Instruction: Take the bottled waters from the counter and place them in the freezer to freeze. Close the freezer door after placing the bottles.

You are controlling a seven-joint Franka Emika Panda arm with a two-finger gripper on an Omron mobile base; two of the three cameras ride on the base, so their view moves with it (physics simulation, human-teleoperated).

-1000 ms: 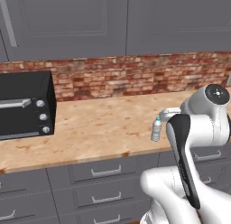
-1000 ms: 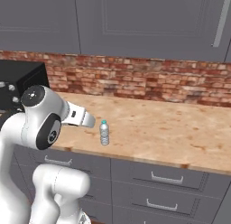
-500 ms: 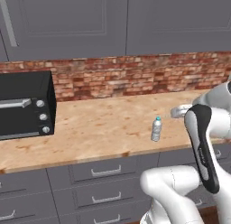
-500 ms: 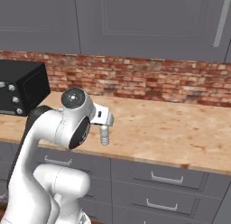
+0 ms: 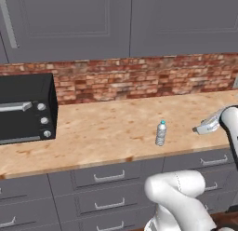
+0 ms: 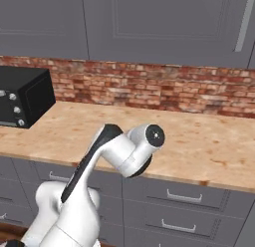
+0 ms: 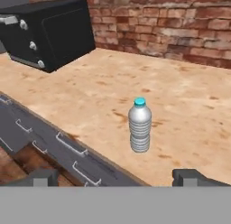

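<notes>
- While the clear ribbed bottle [image 7: 139, 126] stands upright on the counter [image 5: 102, 127] near its front edge, none of the task looks done — no bottle is lifted and no freezer is in sight from here.
- What is left, as I judge it: grasp this bottle, carry it to the freezer, fetch the second one, then shut the door.
- In the hand view the gripper [image 7: 117, 177] sits short of the bottle with its fingertips [image 7: 191, 177] spread wide, one on each side of the frame and nothing between them — open and empty.
- Against the earlier frames, the arm has swung rightward off the bottle: it was beside the bottle a second ago in the left base view, and now sits at the right edge, well apart from it.
- A black toaster oven [image 5: 25, 109] rests at the counter's left end, against the brick backsplash [image 5: 139, 78].
</notes>
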